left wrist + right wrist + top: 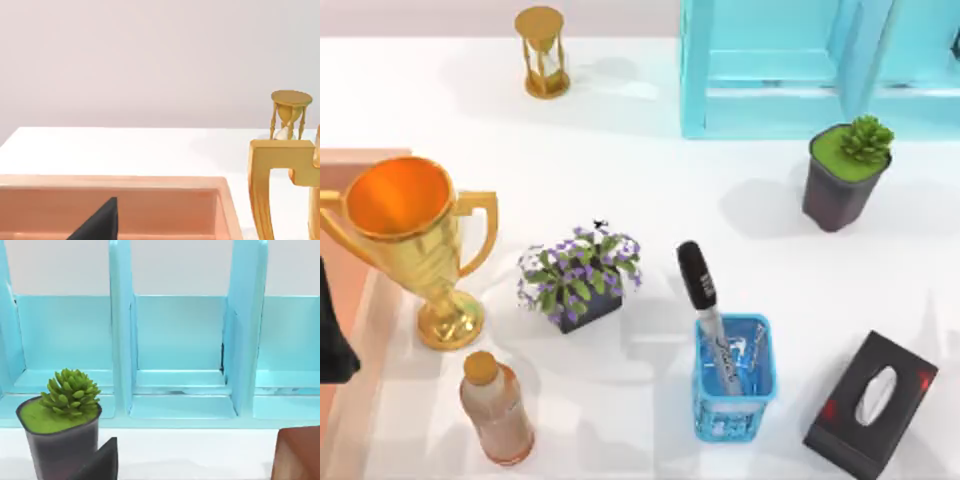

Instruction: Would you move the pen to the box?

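Note:
The pen (705, 300), black-capped with a pale barrel bearing script, stands tilted in a small blue mesh cup (732, 390) at the front centre-right of the table. The salmon-pink box (340, 290) lies at the table's left edge, and its near wall and rim (165, 202) cross the left wrist view. A dark part of my left gripper (332, 340) hangs over the box (100, 225), far from the pen. A dark part of my right gripper (100, 462) faces the back of the table, near the succulent.
A gold trophy (415, 240) stands beside the box, with a bottle (495, 408) in front. Purple flowers in a pot (578, 275) sit left of the pen. A black tissue box (870, 400), potted succulent (845, 170), blue shelf (810, 65) and hourglass (542, 52) ring the table.

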Robot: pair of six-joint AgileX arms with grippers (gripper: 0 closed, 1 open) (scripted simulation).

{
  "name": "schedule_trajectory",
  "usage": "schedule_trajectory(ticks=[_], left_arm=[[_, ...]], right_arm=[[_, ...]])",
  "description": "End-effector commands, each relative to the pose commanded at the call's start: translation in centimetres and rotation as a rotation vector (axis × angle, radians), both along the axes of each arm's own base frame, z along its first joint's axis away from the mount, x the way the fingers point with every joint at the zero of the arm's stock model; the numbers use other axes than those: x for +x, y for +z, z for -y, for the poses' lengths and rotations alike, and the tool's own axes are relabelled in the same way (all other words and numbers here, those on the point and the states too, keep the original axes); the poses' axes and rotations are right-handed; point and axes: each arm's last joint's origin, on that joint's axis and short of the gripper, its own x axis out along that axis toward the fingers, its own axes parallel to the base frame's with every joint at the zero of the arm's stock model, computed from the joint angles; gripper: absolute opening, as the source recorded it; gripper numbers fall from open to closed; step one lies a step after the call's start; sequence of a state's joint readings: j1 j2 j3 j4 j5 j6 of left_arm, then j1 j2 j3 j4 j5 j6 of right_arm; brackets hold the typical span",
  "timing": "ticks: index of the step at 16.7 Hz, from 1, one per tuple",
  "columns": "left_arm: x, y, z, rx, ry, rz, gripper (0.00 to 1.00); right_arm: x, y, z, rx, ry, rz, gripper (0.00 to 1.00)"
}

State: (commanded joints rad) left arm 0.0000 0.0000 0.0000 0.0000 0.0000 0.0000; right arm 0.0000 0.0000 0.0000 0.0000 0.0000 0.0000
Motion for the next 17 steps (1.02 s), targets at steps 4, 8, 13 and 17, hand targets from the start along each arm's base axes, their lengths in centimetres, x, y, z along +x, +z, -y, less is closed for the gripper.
schedule_trajectory(ticks=[4,8,13,17], left_arm=[[0.0,0.9,0.4,-0.006,-0.041,0.006,1.0],[0.7,4.6,2.4,-0.046,-0.255,0.002,1.0],[3.6,7.1,8.2,-0.142,-0.605,-0.185,1.0],[4.9,5.5,13.2,-0.237,-0.768,-0.416,1.0]], right_arm=[[0.0,0.0,0.0,0.0,0.0,0.0,1.0],[0.0,0.0,0.0,0.0,0.0,0.0,1.0],[0.0,0.0,0.0,0.0,0.0,0.0,1.0],[0.0,0.0,0.0,0.0,0.0,0.0,1.0]])
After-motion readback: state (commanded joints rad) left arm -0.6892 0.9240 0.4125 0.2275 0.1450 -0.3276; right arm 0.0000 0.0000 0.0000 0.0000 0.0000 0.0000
